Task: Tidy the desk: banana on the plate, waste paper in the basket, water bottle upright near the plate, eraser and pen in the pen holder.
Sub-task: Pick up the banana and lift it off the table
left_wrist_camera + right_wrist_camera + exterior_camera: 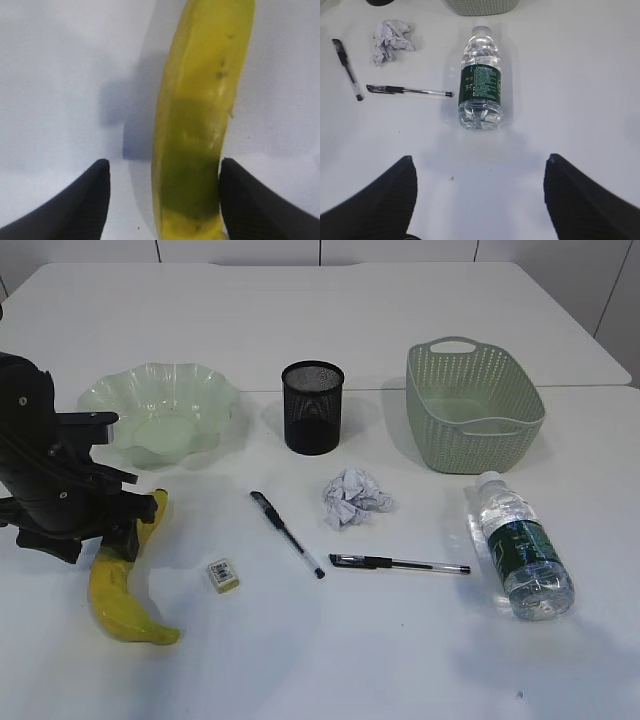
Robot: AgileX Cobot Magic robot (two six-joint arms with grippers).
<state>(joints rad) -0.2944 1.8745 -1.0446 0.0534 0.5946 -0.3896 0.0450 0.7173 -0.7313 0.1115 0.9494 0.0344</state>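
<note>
While the banana [192,130] lies between the apart jaws of the left gripper [162,200], touching only the right one, it could be pushed aside. The right gripper [480,200] is held wide apart, empty.

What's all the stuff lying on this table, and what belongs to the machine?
banana: one, yellow, front left, lying flat
plate: one, pale green, back left
pen holder: one, black mesh, back centre
basket: one, sage green, back right
waste paper: one, white, centre
pens: two, black and clear, front centre
eraser: one, cream, right of banana
water bottle: one, clear with green label, on its side, right
left gripper: black, jaws either side of banana
right gripper: black, open, above bare table
</note>
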